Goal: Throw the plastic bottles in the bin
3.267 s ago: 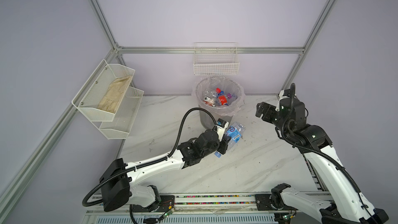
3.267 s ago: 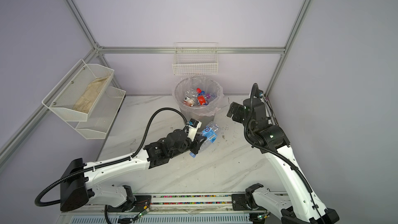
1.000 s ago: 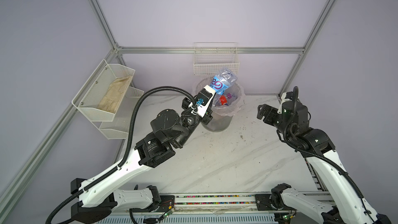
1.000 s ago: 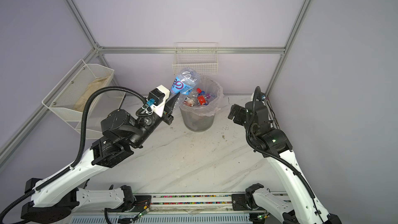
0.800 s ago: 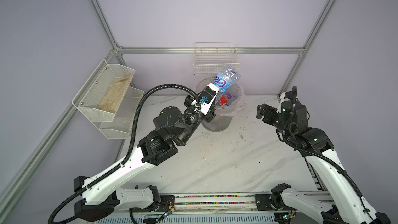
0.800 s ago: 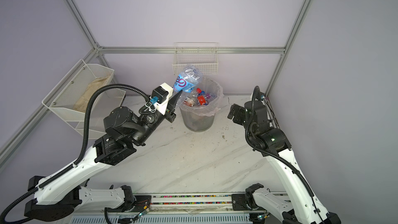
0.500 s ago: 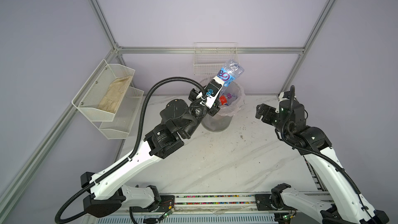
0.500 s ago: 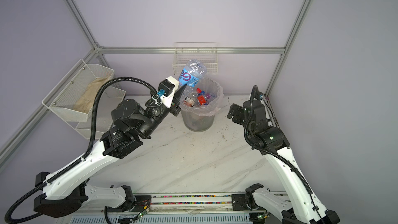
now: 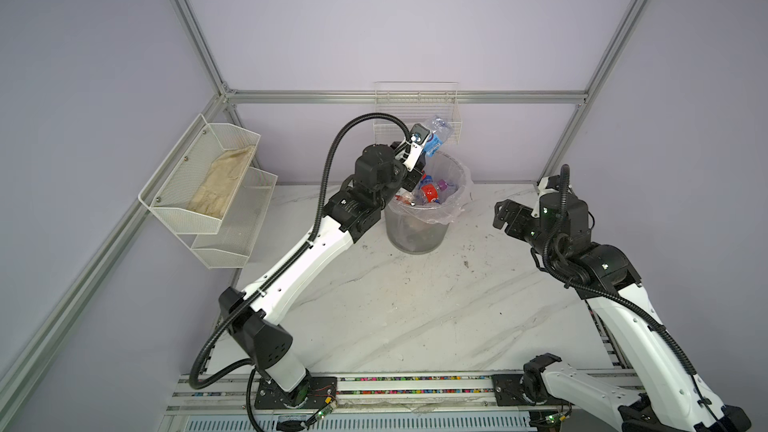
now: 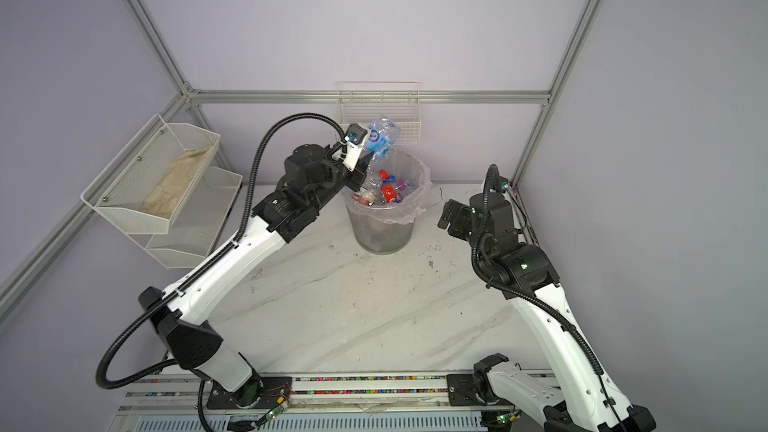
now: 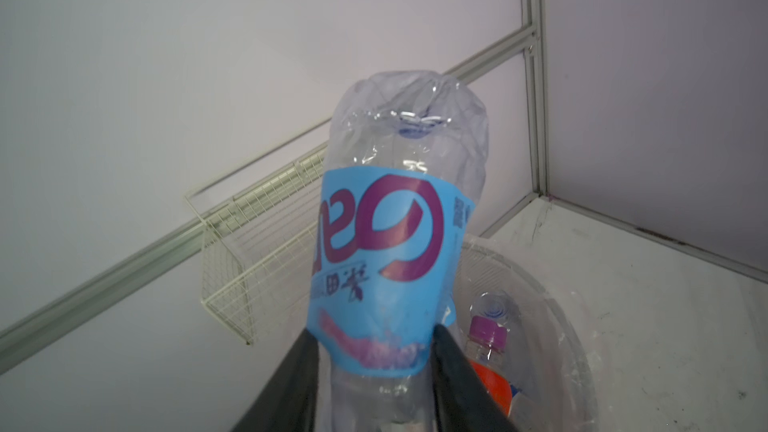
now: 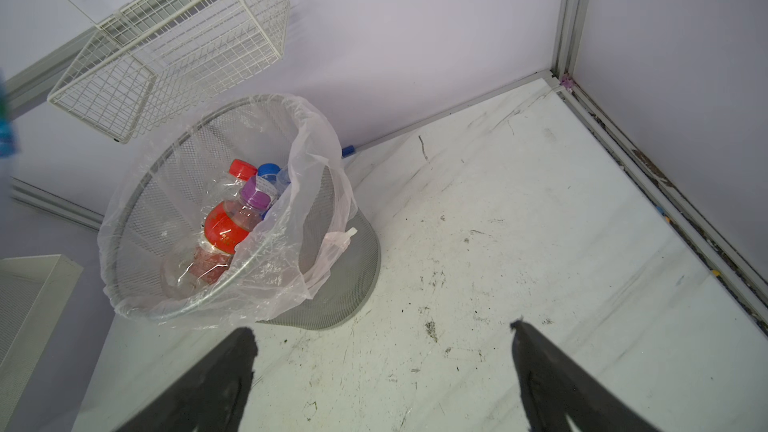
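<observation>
Centrally, the left jaws flank the lower body of a clear bottle (image 11: 386, 243) with a blue label. One dark finger (image 11: 457, 376) lies against each side of it, yet whether they press it or merely stand beside it cannot be told. In both top views this bottle (image 9: 437, 139) (image 10: 382, 137) shows at upper centre of the frame. It is raised and tilted above the back part of the rim of the bin (image 9: 411, 234), with a white wire basket (image 9: 395, 118) on the back wall behind it. The bin, grey mesh lined with a clear bag (image 12: 316, 147), stands on the bench (image 9: 415, 305) close to the back wall at centre frame. It contains binned bottles (image 12: 226, 226) with red, blue and purple caps; one carries a red label. The right jaws stand wide apart and hold nothing; their fingers (image 12: 208, 384) hang over the bench, facing the bin and apart from it. In both top views the right arm (image 9: 602, 263) (image 10: 523, 268) occupies the right of the frame, its jaws level with the bin wall. At left of frame a two-tier mesh shelf (image 9: 232, 238) bears a tan cloth (image 9: 220, 180).
</observation>
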Controlling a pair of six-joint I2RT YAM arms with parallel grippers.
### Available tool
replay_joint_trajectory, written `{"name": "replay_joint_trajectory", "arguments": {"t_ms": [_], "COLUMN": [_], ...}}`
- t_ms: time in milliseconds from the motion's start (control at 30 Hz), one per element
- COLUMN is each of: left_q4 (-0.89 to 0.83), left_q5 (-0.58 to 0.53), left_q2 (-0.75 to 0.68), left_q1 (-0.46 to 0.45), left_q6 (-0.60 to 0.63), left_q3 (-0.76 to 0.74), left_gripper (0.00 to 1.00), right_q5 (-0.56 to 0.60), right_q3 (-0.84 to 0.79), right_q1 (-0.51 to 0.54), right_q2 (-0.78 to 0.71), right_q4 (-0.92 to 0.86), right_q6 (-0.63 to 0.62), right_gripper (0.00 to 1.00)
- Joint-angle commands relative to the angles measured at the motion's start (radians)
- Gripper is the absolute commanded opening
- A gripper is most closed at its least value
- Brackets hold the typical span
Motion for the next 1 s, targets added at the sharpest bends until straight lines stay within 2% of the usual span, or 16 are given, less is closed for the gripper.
{"name": "replay_joint_trajectory", "arguments": {"t_ms": [0,67,200,500,967], "left_q4": [-0.204,-0.173,-0.060,-0.005,0.006], "left_q5": [-0.008,0.005,-0.006,-0.029,-0.105], "left_q2": [0.053,0.000,-0.133,-0.336,-0.508], "left_q1": [0.011,0.000,-0.017,-0.022,0.018], "left_q6": [-0.068,-0.080,-0.082,-0.092,-0.154], "left_q3": [0.226,0.214,0.098,-0.124,-0.418], "left_gripper": [1.00,1.00,1.00,1.00,1.00], "right_q5": [0.000,0.004,-0.009,-0.029,-0.043], "right_q3": [0.041,0.040,0.029,0.016,-0.029], "right_q1": [-0.002,-0.003,-0.002,-0.002,-0.003], "right_q2": [-0.030,-0.036,-0.032,-0.020,-0.011], "right_q4": [-0.005,-0.009,-0.002,0.004,0.121], "right_q6": [0.000,-0.004,0.004,0.001,-0.063], "right_gripper": [0.98,0.98,0.98,0.97,0.98]}}
